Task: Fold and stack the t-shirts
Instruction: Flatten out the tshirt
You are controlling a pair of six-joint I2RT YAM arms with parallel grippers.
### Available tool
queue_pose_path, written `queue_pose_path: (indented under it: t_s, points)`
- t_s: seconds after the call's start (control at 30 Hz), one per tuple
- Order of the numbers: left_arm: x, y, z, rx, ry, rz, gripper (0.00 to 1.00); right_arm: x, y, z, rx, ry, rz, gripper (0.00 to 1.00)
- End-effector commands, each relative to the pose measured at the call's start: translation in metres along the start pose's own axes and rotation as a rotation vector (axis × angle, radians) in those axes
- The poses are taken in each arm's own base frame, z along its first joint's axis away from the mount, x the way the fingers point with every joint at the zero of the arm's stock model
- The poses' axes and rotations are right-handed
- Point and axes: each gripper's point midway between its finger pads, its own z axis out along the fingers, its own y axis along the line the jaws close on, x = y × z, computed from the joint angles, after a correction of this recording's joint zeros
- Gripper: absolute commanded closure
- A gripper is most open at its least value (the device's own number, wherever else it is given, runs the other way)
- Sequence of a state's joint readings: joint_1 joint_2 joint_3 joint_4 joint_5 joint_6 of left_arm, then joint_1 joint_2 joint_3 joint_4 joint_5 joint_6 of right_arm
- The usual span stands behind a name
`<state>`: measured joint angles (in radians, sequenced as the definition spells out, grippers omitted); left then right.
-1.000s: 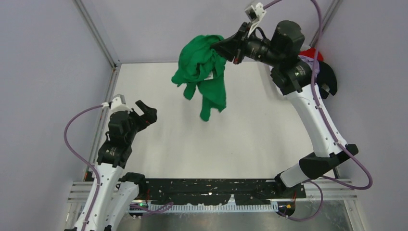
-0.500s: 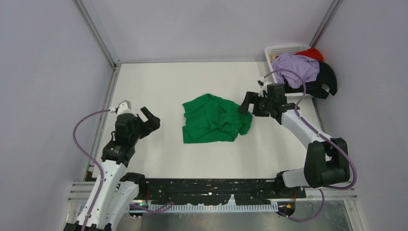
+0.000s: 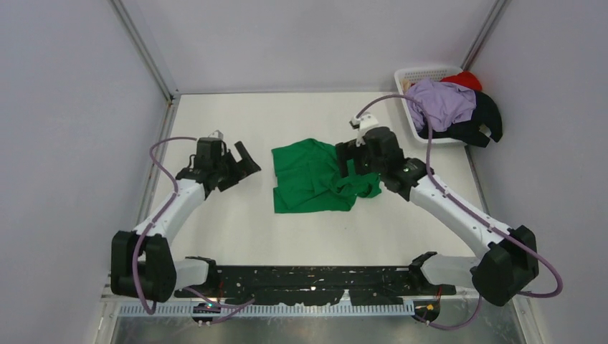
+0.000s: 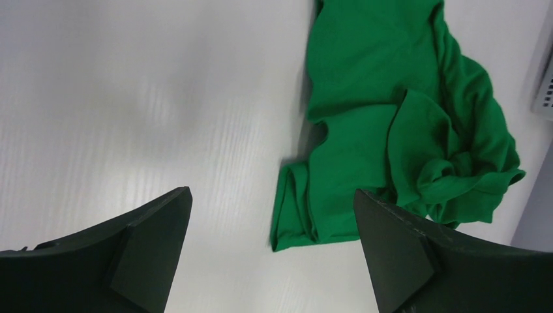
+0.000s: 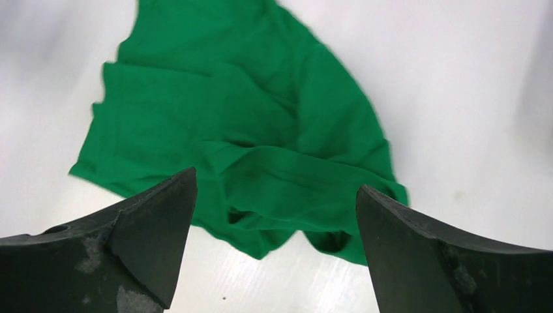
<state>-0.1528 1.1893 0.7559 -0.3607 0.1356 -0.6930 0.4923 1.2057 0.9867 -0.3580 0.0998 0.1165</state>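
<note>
Green t-shirt (image 3: pixel 315 175) lies crumpled mid-bench (image 3: pixel 236 229), unfolded. Right claw (image 3: pixel 346 159) over its right edge, jaws wide, empty. Left claw (image 3: pixel 249 162) near its left edge, wide, empty. Other t-shirts (image 3: pixel 444 104) heaped in basket (image 3: pixel 412 74). Judgement: no fold made, stack not begun.

Seen from above, the right gripper (image 3: pixel 348 161) covers the right edge of the green t-shirt (image 3: pixel 308 179). In the basket (image 3: pixel 414 73) the lilac t-shirt (image 3: pixel 444 104), black t-shirt (image 3: pixel 487 118) and red t-shirt (image 3: pixel 462 77) lie heaped, each showing only in part. Both wrist views cut the green t-shirt off at the top edge. In the right wrist view, the fingers (image 5: pixel 130 248) hide parts of its near hem.
</note>
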Motion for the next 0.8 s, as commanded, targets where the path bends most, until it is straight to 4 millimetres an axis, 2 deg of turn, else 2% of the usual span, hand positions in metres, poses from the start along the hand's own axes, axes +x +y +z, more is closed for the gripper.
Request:
queue_pose_path:
  t_s: [0.0,0.03,0.07,0.13,0.2,0.3,0.43,0.6,0.77]
  points:
    - [-0.032,-0.051,0.026,0.161,0.026,0.049,0.01,0.002,0.066,0.014,-0.118,-0.005,-0.164,0.02]
    - [-0.036,-0.057,0.03,0.171,0.027,0.066,0.01,0.003,0.074,0.023,-0.116,0.013,-0.184,0.04]
    - [-0.034,-0.058,0.044,0.159,0.056,0.075,0.01,0.007,0.087,0.025,-0.135,0.026,-0.216,0.06]
    - [-0.029,-0.066,0.061,0.158,0.114,0.09,0.01,0.014,0.097,0.037,-0.11,0.086,-0.275,0.1]
    - [-0.02,-0.079,0.074,0.165,0.181,0.106,0.05,0.018,0.097,0.053,-0.042,0.125,-0.326,0.14]
    - [-0.006,-0.086,0.095,0.137,0.245,0.127,0.12,0.023,0.093,0.076,0.044,0.162,-0.358,0.2]
    - [0.01,-0.09,0.113,0.097,0.311,0.144,0.22,0.032,0.085,0.089,0.115,0.193,-0.377,0.29]
    - [0.023,-0.08,0.124,0.004,0.349,0.158,0.28,0.064,0.09,0.104,0.066,0.25,-0.395,0.34]
    - [0.04,-0.06,0.127,-0.084,0.398,0.155,0.35,0.073,0.091,0.108,0.061,0.235,-0.357,0.38]
